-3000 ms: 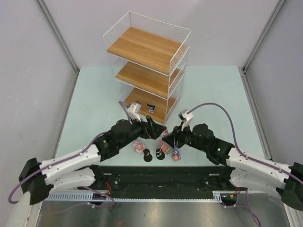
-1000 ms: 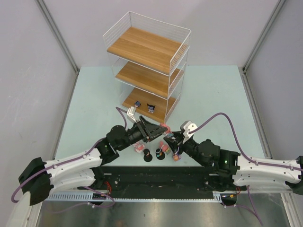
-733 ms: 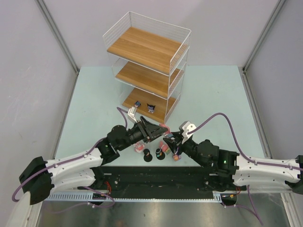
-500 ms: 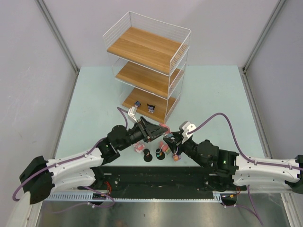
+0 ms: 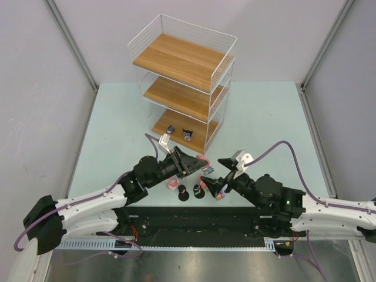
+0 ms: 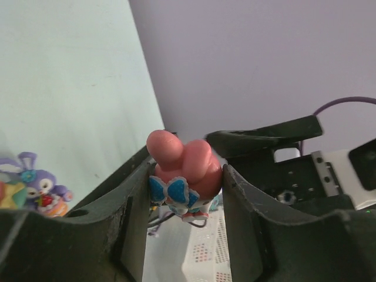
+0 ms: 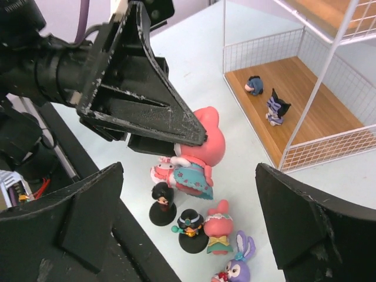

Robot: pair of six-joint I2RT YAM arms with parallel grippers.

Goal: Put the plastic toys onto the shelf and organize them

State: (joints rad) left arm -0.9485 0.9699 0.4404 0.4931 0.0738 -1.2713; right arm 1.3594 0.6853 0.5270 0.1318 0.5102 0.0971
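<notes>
My left gripper [image 5: 198, 163] is shut on a pink-headed toy with a blue bow [image 6: 183, 170], held off the table in front of the shelf [image 5: 185, 88]. The same toy [image 7: 200, 154] shows under the left gripper's fingers [image 7: 147, 111] in the right wrist view. My right gripper [image 5: 216, 174] stands wide open beside it with nothing between its fingers. On the table below are a pink-and-white toy [image 7: 166, 171], two dark-haired toys on black bases [image 7: 160, 205] [image 7: 191, 227], a pink toy in a green dress [image 7: 219, 232] and a purple bunny [image 7: 236, 269]. Two small toys [image 5: 171, 128] [image 5: 187, 134] stand on the shelf's bottom board.
The shelf's wire side [image 7: 329, 147] rises behind the loose toys. Its middle board [image 5: 176, 97] and top board [image 5: 179, 56] carry nothing. The black base rail [image 5: 194, 220] runs along the near edge in front of the toys.
The right gripper has let go of the pink toy, opened wide and drawn back to the right. The left gripper has closed on that toy and keeps it.
</notes>
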